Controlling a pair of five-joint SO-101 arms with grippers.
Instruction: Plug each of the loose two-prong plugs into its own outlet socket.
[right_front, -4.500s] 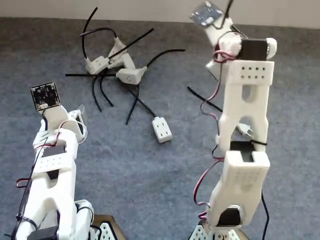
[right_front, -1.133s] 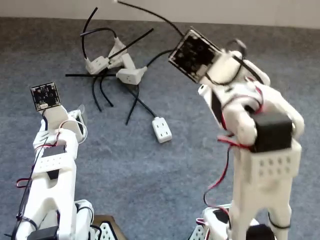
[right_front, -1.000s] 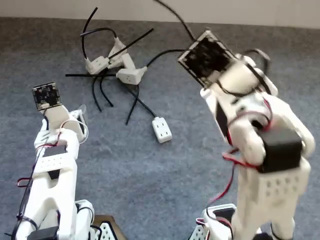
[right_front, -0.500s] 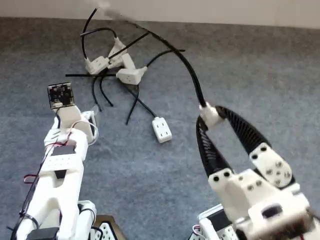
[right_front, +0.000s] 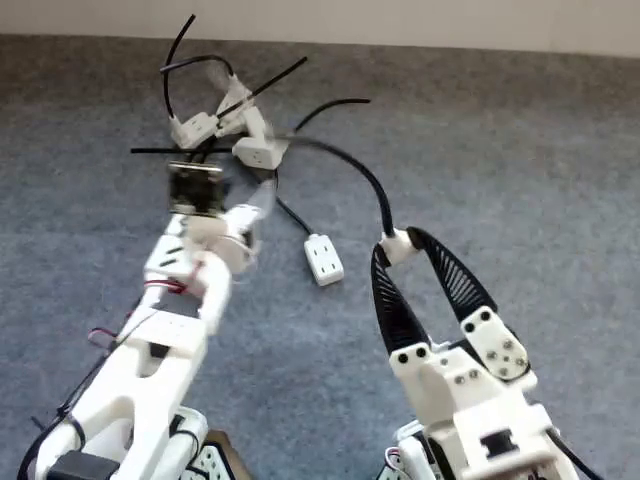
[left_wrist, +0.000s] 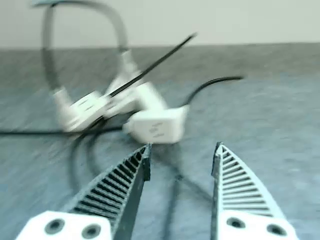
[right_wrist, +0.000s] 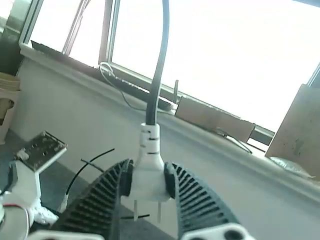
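- A white two-prong plug (right_wrist: 148, 175) on a black cord (right_wrist: 159, 65) is clamped between the black ribbed fingers of the right gripper (right_wrist: 148, 167). The fingers are closed against its two sides, and its two prongs are turned back toward the wrist.
- In the high view the right gripper (right_front: 400, 243) is seen raised above the grey carpeted surface (right_front: 530, 160). The plug is held at its tips, and the cord is arched away toward the far tangle.
- A small white rectangular outlet block (right_front: 323, 258) is laid flat on the carpet on its own black lead. It is near the held plug, on the left arm's side, and apart from it.
- The left gripper (left_wrist: 182, 147) is partly open, and nothing is held between its fingers.
- A heap of white sockets and plugs (right_front: 225, 130), tangled in black cords, is found at the far side of the carpet.
- The left gripper (right_front: 255, 205) is pointed at this heap. The nearest white socket block (left_wrist: 157, 125) is seen just beyond its fingertips and is not touched.
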